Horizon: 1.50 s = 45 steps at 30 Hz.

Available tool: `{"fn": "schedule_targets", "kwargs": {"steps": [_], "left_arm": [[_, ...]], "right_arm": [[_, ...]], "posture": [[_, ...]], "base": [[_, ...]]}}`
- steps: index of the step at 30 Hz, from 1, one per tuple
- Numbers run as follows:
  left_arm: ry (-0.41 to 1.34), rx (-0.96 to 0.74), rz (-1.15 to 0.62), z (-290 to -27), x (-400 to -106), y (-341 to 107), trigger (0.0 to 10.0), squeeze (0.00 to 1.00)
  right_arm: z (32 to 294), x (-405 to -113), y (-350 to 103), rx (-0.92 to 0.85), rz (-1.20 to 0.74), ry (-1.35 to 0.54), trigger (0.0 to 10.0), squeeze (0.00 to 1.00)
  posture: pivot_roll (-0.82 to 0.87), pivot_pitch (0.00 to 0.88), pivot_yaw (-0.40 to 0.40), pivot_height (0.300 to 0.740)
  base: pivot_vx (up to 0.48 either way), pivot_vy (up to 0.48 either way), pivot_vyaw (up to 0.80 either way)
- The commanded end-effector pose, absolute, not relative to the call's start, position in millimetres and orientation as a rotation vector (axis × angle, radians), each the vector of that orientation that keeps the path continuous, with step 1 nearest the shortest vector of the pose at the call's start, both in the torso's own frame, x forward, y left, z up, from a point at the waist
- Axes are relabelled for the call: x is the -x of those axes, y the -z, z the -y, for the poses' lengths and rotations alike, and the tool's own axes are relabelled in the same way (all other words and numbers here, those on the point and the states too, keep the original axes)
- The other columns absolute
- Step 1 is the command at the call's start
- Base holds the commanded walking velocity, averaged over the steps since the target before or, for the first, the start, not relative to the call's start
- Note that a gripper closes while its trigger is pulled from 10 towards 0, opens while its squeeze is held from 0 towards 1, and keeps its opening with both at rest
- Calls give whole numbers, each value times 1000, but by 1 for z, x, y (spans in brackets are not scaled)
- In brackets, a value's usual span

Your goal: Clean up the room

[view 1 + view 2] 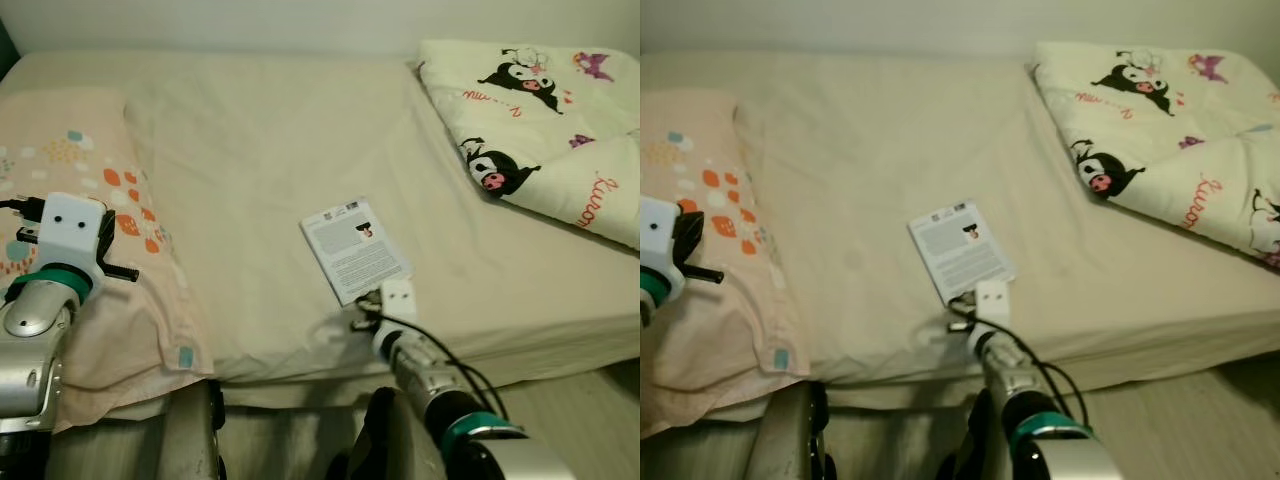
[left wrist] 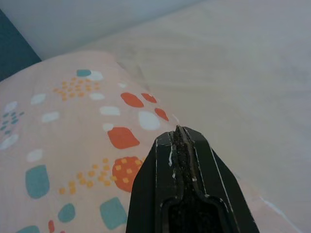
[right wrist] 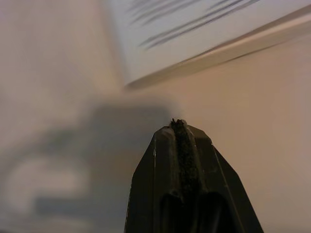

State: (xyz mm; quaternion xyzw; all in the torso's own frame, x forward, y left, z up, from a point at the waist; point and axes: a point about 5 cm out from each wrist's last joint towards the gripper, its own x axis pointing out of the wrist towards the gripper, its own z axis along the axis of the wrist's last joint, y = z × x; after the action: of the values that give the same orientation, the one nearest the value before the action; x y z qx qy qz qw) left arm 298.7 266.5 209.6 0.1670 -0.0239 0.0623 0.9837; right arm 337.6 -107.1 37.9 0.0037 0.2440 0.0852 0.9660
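Booklet lies on bed; right gripper fingers pressed together, seemingly just short of it.

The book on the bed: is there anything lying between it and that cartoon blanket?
No. In the left eye view, only bare beige bedsheet separates the book from the cartoon-print blanket.

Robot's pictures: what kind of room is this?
Most likely a bedroom. There is a bed with a beige sheet, a spotted pillow on the robot's left, and a folded cartoon quilt on the right. A book lies on the sheet.
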Motion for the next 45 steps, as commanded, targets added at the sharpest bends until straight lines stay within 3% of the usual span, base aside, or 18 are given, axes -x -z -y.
{"fn": "schedule_targets", "kwargs": {"steps": [1,12,23,26,31,45], "left_arm": [[-117,-348,22,-268,-294,-208,10000,0],[-127,-367,-11,-279,-280,-215,10000,0],[-142,-361,-17,-281,-276,-216,10000,0],[-143,-355,-22,-280,-274,-216,10000,0],[-146,-348,-32,-282,-271,-215,10000,0],[-154,-354,-39,-286,-269,-218,10000,0]], "right_arm": [[107,-334,-33,8,-523,-180,10000,0],[97,-334,-33,86,-516,-151,10000,0],[116,-348,-51,67,-436,10,10000,0],[122,-351,-55,-9,-428,82,10000,0],[104,-353,-59,-209,-434,37,10000,0],[72,-356,-70,-296,-400,-78,10000,0]], "posture": [[398,220,-53,539],[444,235,-50,539],[443,242,-53,539],[443,247,-55,539],[446,251,-55,539],[455,255,-56,539]], "base": [[0,0,0],[0,0,0],[0,0,0],[0,0,0],[0,0,0],[0,0,0]]}}
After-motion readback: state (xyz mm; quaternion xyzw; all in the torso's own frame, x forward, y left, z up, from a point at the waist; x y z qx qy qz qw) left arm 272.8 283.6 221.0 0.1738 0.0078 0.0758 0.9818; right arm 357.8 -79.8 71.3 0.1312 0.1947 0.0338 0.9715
